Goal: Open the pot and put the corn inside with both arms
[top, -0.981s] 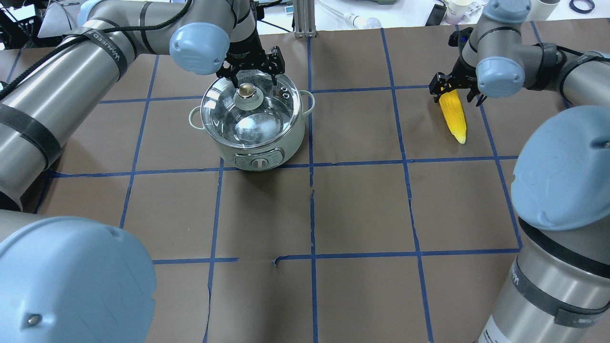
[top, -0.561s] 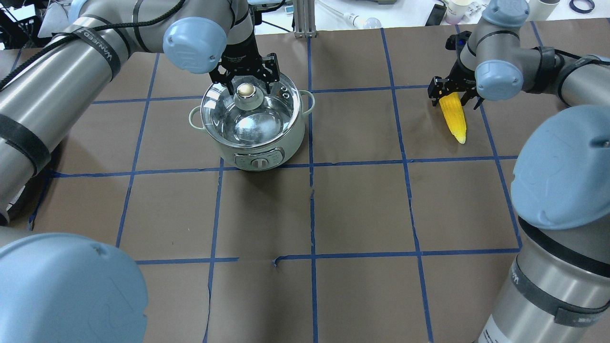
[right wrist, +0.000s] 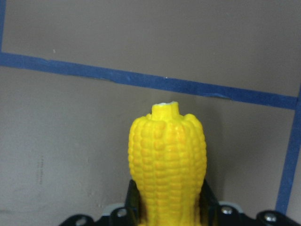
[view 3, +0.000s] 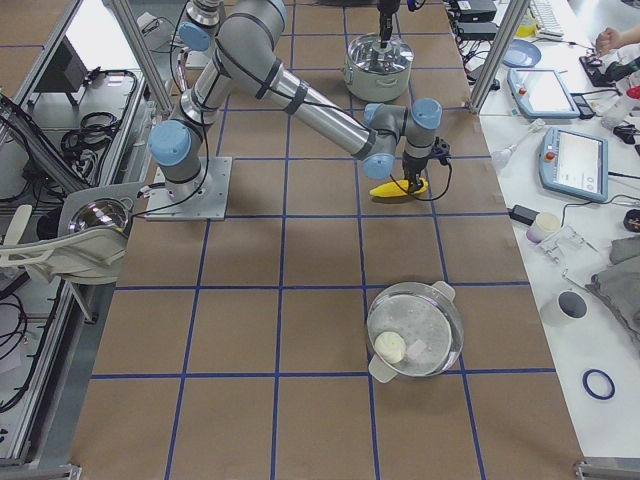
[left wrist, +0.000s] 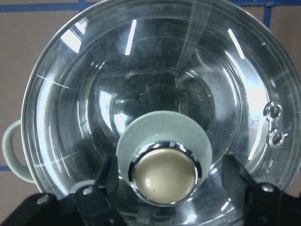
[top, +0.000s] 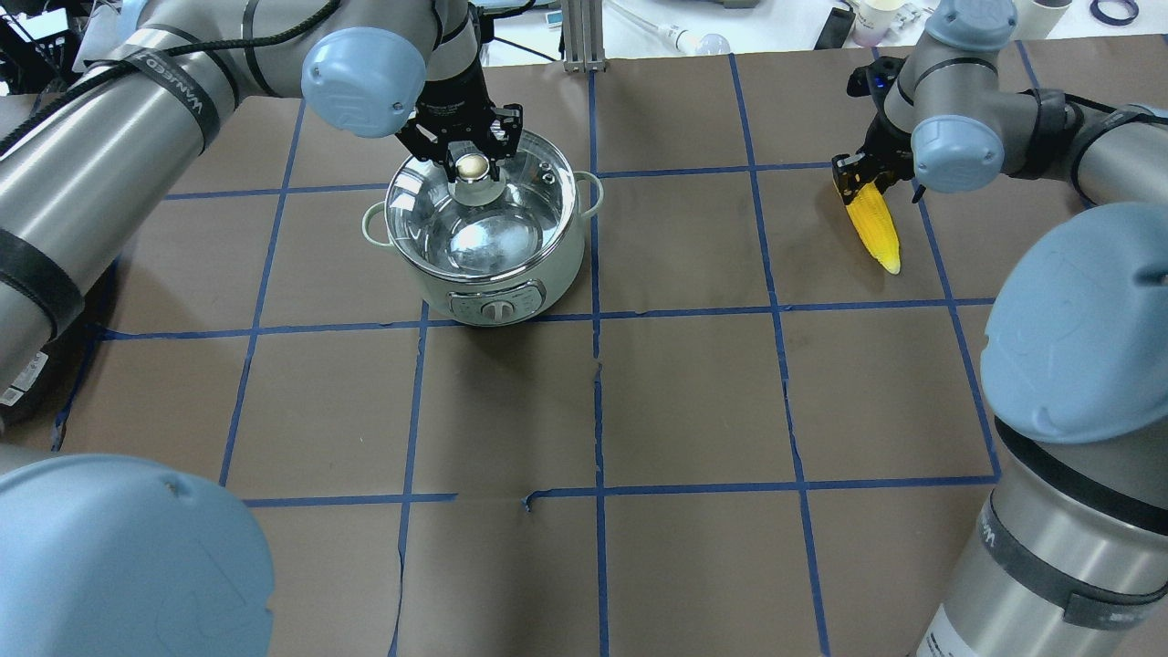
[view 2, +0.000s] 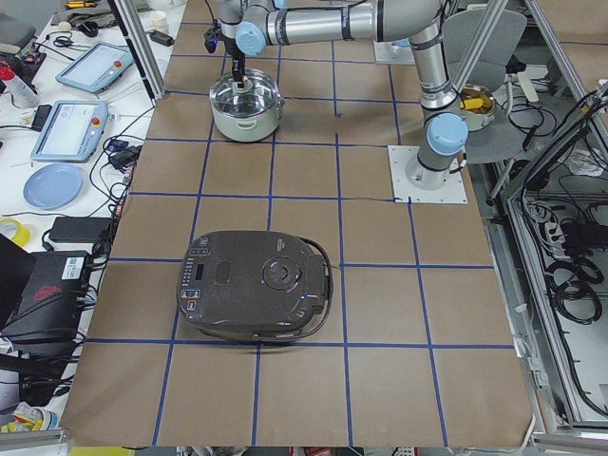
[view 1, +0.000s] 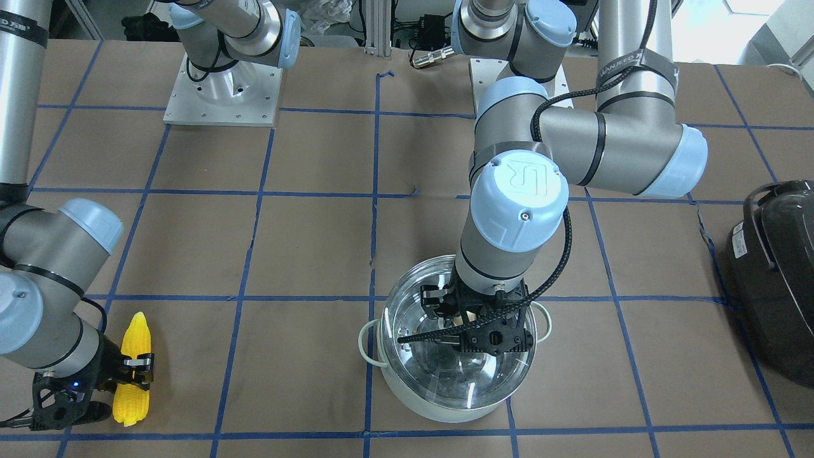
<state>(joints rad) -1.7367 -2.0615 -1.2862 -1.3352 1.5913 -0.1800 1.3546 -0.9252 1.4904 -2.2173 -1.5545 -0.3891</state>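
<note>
Brown-papered table [top: 693,392], blue tape grid, one job split between two arms.

Left gripper [top: 473,162] half open straight above the pot [top: 511,274], jaws pinching the knob [left wrist: 163,175] of the glass lid [top: 497,233]. Well apart to the right, right gripper [top: 867,178] clamped on the thick end of the corn [top: 874,224], long axis pointing tip-first toward the robot, on or just off the paper, hard to tell which.

Robotics lab: taped-grid table [top: 693,401], teach pendant [view 3: 575,160].
</note>
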